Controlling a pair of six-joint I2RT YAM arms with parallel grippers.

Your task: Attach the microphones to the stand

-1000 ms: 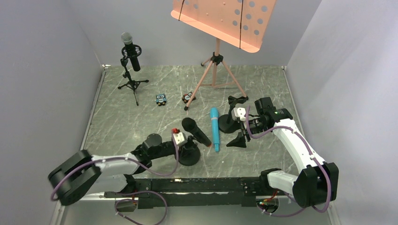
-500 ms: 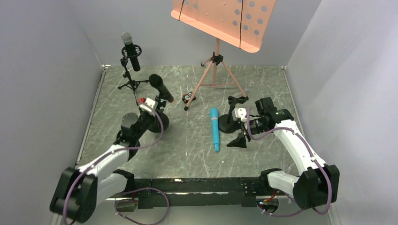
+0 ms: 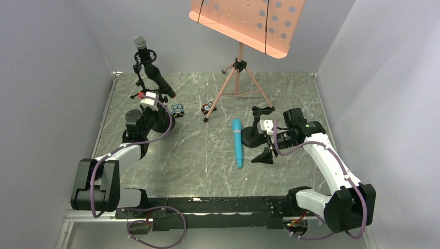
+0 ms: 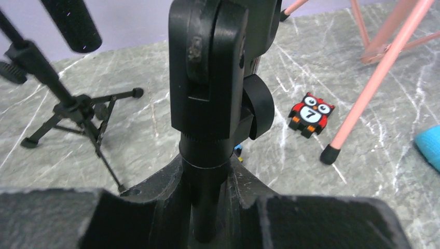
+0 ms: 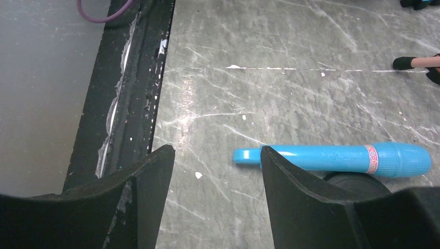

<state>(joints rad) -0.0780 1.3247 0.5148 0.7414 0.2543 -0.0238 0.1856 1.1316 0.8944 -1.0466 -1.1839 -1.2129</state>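
Observation:
My left gripper (image 3: 154, 108) is shut on the post of a round-based desk stand (image 4: 207, 171), which I hold at the far left. A black microphone (image 3: 160, 82) sits in that stand's clip (image 4: 218, 52) and tilts up. Just behind it, a black microphone with a silver mesh head (image 3: 144, 54) sits in a tripod stand (image 3: 147, 93). The turquoise microphone (image 3: 237, 142) lies flat on the table in the middle. My right gripper (image 3: 262, 154) is open and empty just right of it, next to a second round-based stand (image 3: 255, 136). In the right wrist view, the turquoise microphone (image 5: 337, 158) lies beyond my right finger.
A pink music stand (image 3: 244, 21) on a tripod (image 3: 236, 83) stands at the back centre. A blue owl figurine (image 3: 178, 109) and a red owl figurine (image 3: 208, 108) lie in front of it. Grey walls close in the left, back and right sides.
My left arm has swung from the front centre to the far left, carrying the stand and black microphone up beside the tripod stand. My right arm has not moved.

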